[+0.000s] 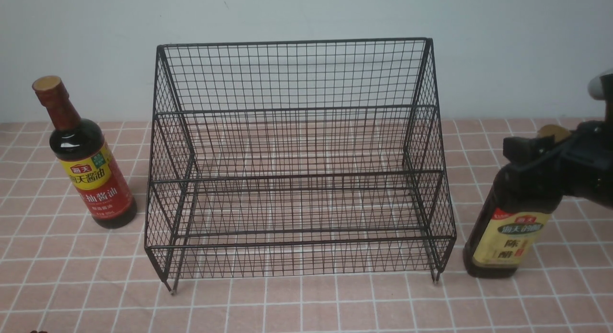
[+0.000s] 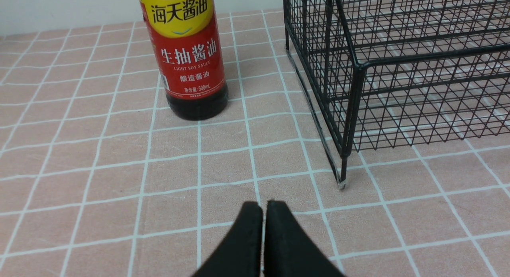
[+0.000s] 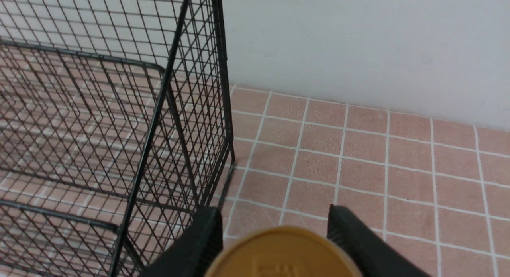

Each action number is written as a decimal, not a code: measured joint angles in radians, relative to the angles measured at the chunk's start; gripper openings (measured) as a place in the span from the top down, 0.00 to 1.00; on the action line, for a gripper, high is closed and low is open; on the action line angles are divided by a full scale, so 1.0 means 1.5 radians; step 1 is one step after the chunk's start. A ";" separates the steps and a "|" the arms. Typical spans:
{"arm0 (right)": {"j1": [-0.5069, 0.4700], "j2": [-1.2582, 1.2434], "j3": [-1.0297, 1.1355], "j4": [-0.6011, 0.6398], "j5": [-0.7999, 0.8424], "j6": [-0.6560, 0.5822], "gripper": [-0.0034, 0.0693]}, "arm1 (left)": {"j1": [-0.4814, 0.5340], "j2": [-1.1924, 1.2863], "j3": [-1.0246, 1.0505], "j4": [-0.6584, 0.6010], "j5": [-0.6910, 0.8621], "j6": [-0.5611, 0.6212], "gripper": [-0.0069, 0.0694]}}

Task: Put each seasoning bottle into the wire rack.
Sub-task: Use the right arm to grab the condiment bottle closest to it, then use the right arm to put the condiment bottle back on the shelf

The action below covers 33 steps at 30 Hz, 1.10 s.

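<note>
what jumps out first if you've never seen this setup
The big black wire rack stands in the centre, both shelves bare. A red-and-yellow-labelled soy sauce bottle stands to its left, and the right gripper straddles the neck of a gold-capped vinegar bottle on its right.

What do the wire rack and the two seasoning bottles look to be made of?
Wire rack: thin metal rods in a welded-looking grid, matte black coating. Soy sauce bottle: glossy see-through wall over dark liquid, glass or plastic, can't tell; printed label. Vinegar bottle: same glossy look; gold cap smooth, probably plastic.
</note>
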 joint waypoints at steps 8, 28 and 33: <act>0.003 -0.080 -0.147 -0.044 0.063 0.000 0.52 | 0.000 0.000 0.000 0.000 0.000 0.000 0.92; 0.214 0.209 -0.455 -0.043 -0.034 0.065 0.53 | 0.000 0.000 0.000 0.000 0.000 0.000 0.92; 0.214 0.261 -0.475 -0.042 -0.022 0.065 0.53 | 0.000 0.000 0.000 0.000 0.000 0.000 0.92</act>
